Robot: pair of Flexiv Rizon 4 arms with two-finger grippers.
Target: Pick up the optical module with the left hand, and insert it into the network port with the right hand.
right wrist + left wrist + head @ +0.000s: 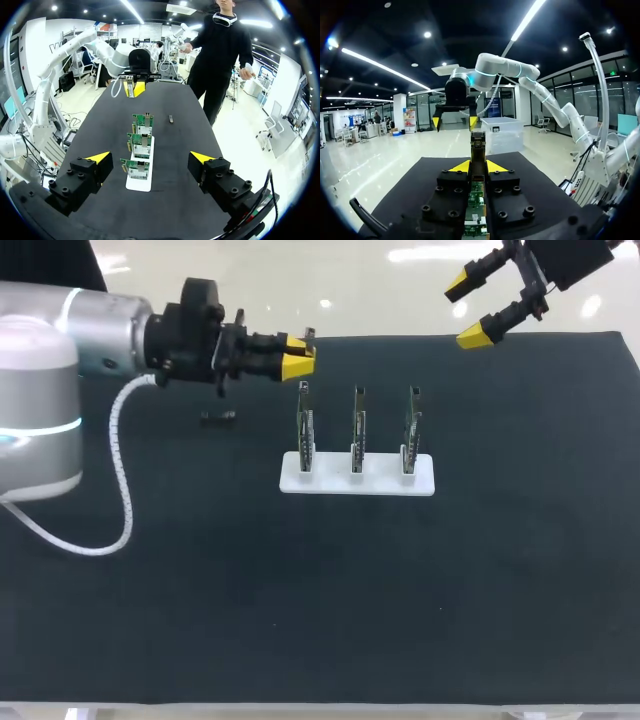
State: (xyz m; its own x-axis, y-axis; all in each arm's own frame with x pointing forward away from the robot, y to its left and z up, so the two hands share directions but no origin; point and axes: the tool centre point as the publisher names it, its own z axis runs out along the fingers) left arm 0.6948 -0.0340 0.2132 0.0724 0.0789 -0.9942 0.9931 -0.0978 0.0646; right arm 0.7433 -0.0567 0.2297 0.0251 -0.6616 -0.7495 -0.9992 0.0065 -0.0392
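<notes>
**Upper left of the head view:** your left gripper [298, 355] is raised above the mat [320, 620], with its fingers closed on the module [478, 150]. The left wrist view confirms this. The module is clamped between both fingers and its free end projects ahead of them. Pick-up is judged complete.

**Left of centre, below that gripper:** a small dark piece [218, 418] lies flat on the mat (too small to identify, so leave it alone).

**Centre:** three boards [357, 425] stand upright in a row on a white base [357, 485]. The port itself cannot be made out in any view.

**Upper right:** your right gripper [468, 310] hangs over the mat's far edge. Its fingers are wide apart and empty, and it is well apart from the module.

**Step in hand, as judged:** transfer from left to right.

**Recommendations:**
- Hold the left arm steady and bring the right in toward the projecting end.
- Grip that free length square to its long axis so it does not twist.
- Close the right fully before you release the left.
- Leave enough of the module clear of the right fingers to enter the port.
- Keep both arms above the boards while crossing.
</notes>
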